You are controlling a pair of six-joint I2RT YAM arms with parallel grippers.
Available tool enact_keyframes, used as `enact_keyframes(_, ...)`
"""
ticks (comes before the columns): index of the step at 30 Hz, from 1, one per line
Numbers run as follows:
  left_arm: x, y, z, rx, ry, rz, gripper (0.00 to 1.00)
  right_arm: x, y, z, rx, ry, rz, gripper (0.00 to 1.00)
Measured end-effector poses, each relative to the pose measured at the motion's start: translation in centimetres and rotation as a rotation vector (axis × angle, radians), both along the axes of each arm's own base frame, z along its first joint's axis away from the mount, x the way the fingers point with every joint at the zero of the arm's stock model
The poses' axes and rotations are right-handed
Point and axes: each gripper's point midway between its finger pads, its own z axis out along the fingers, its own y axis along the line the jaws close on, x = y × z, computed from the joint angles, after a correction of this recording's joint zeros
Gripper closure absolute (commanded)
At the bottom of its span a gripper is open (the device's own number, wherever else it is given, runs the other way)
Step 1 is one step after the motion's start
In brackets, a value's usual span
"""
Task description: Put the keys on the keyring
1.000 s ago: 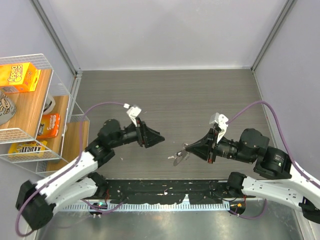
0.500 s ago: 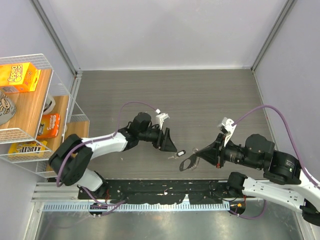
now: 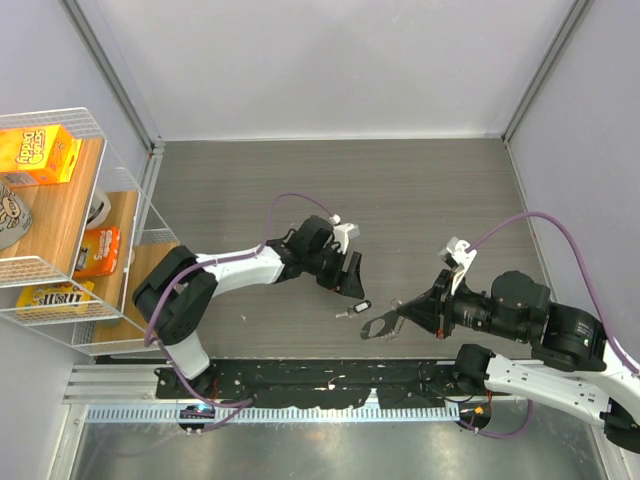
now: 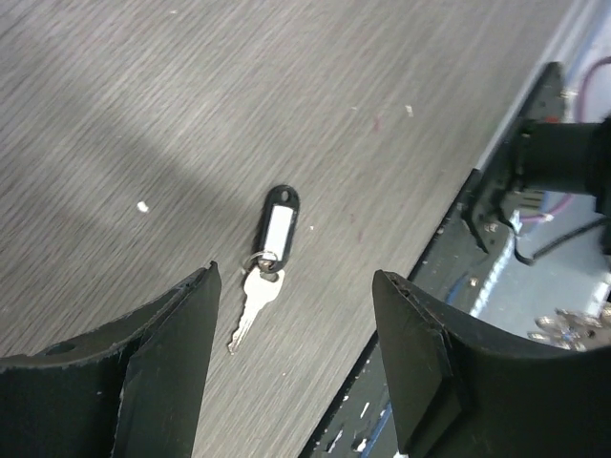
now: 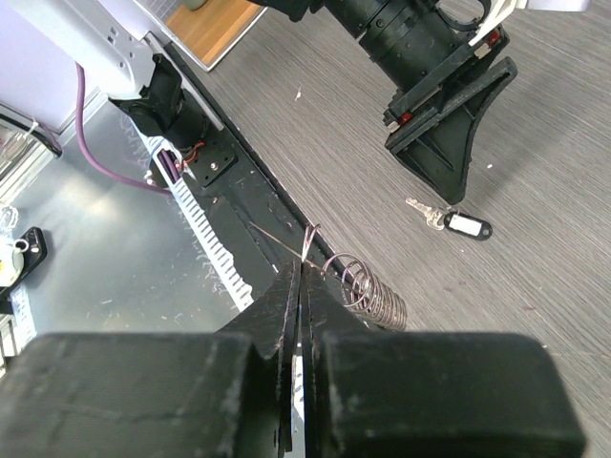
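A small silver key (image 4: 253,303) with a black plastic tag (image 4: 277,224) lies flat on the grey table. It also shows in the top view (image 3: 352,310) and the right wrist view (image 5: 427,213). My left gripper (image 4: 294,279) is open and empty just above it, its jaws either side of the key; the top view shows this gripper (image 3: 350,280) too. My right gripper (image 5: 302,271) is shut on the thin wire end of the keyring (image 5: 374,294), a silver coiled loop. It holds the keyring (image 3: 376,326) off the table, right of the key.
A wire rack (image 3: 60,215) with boxes stands at the far left. The black base rail (image 3: 330,385) runs along the table's near edge, close below the key. Grey walls close off the back and both sides.
My left gripper has swung right and now hovers over the key. My right gripper has drawn back to the right with the keyring, and the key now lies on the table.
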Motion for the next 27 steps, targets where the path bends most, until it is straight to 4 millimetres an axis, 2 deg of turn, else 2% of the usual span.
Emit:
enact_keyframes(5,-0.1,0.7,-0.7,0.197,-0.023,0.065,0.30,-0.2,-0.4,-0.1,-0.004,0.001,-0.003,0.95)
enact_keyframes(11,-1.3,2.0,-1.9,0.400,-0.008,0.131,0.32,-0.4,-0.8,0.0,-0.001,-0.002,-0.004,0.95)
enact_keyframes(16,-1.4,2.2,-3.0,0.507,0.005,0.178,0.34,-0.7,-1.5,0.5,0.028,-0.018,-0.004,0.95)
enact_keyframes(20,-1.2,1.8,-3.0,0.550,0.002,0.203,0.36,-0.9,-1.8,0.8,0.048,-0.028,-0.002,0.94)
enact_keyframes(27,-0.7,-0.3,-2.7,0.559,0.003,0.230,0.38,-1.3,-2.5,1.0,0.066,-0.037,-0.002,0.95)
